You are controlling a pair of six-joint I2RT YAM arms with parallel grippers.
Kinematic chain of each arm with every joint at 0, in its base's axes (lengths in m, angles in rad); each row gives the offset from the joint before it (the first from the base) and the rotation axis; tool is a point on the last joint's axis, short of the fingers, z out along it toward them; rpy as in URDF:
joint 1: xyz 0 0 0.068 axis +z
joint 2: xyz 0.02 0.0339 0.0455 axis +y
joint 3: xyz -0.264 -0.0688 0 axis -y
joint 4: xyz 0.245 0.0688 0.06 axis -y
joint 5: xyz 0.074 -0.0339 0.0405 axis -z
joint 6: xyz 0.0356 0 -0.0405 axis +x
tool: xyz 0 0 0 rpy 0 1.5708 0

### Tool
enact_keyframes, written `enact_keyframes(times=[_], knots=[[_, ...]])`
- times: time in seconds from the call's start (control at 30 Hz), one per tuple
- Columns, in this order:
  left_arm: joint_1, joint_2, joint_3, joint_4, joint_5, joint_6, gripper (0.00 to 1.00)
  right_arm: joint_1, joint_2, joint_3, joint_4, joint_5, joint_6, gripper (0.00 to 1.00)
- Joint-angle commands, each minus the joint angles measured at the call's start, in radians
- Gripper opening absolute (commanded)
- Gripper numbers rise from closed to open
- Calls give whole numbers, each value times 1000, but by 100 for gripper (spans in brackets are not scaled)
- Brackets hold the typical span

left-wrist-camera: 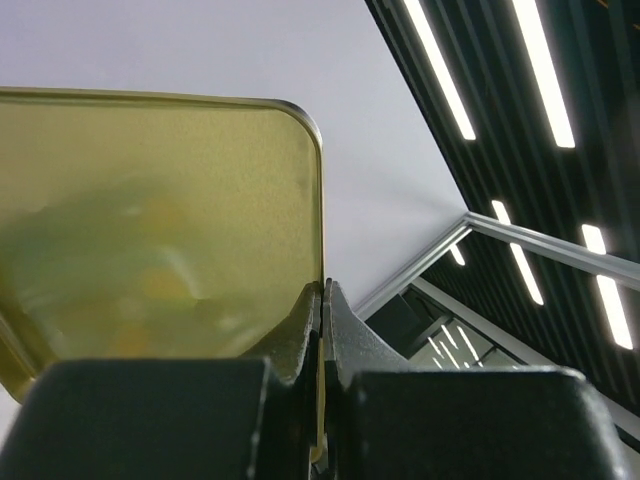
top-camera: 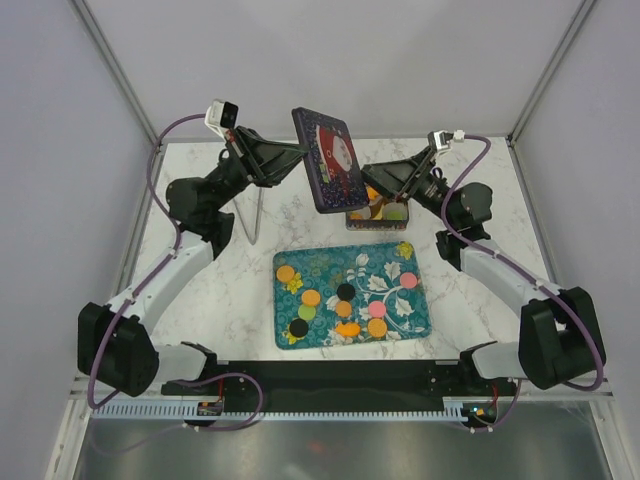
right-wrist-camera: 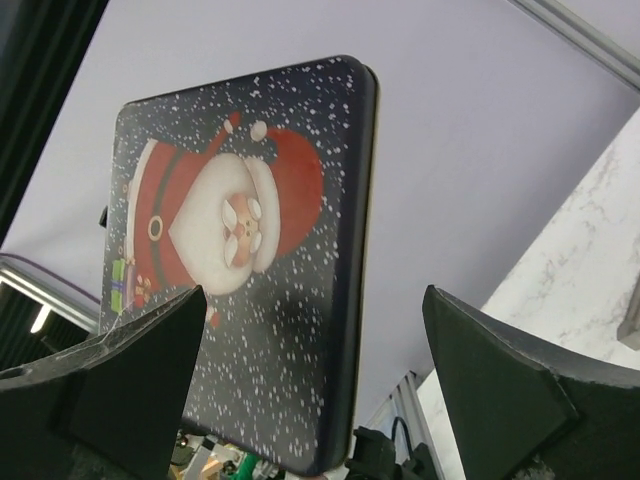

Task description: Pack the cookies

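1. Lying on a teal floral tray (top-camera: 330, 262) in the lower middle of the top view, most of the cookies (top-camera: 346, 292) are small flat round discs in orange, pink, green and black. They are scattered singly over the tray, and a few touch or overlap near its middle.
2. More orange and green pieces show inside an open rectangular tin (top-camera: 350, 222) just above the tray. They are partly hidden, so their number cannot be told.
3. The left gripper (top-camera: 304, 155) reaches in from the upper left. Its fingers (left-wrist-camera: 295, 335) are pressed together on one edge of the tin's lid (top-camera: 330, 160), pinching it.
4. The lid is held off the tabletop (top-camera: 230, 290), tilted, just above and left of the tin.
5. In the left wrist view the lid's (left-wrist-camera: 160, 220) inner face is dull gold, with blurred green and orange reflections and a rounded corner at the upper centre.
6. In the right wrist view the lid's (right-wrist-camera: 240, 250) outer face is dark with white snow specks and a red-suited Santa.
7. The right gripper (top-camera: 385, 192) hangs over the tin at centre right. Its fingers (right-wrist-camera: 140, 380) are spread wide and hold nothing.
8. The tray and tin rest on the white marbled tabletop.
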Motion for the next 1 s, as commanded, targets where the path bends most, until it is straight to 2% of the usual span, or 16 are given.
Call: enact_keyframes(times=[0.0, 0.2, 0.33, 0.4, 0.43, 0.47, 0.67, 0.97], knots=[[-35, 35, 33, 131, -58, -66, 2, 7, 42, 20, 219, -16, 115, 98], [-54, 61, 50, 167, -58, -84, 2, 10, 73, 26, 382, -15, 252, 98], [-55, 74, 45, 188, -45, -104, 2, 10, 55, 34, 417, -9, 292, 98], [-59, 88, 47, 200, -31, -115, 2, 11, 44, 37, 422, -4, 302, 95], [-60, 92, 51, 212, -28, -130, 2, 11, 36, 35, 422, -3, 304, 93], [-65, 103, 53, 234, -23, -138, 2, 11, 32, 29, 425, 1, 307, 86], [-69, 109, 38, 239, -11, -152, 3, 15, 19, -6, 505, 10, 362, 60], [-71, 120, 7, 203, 18, -132, 3, 15, -18, -20, 540, 10, 402, 42]])
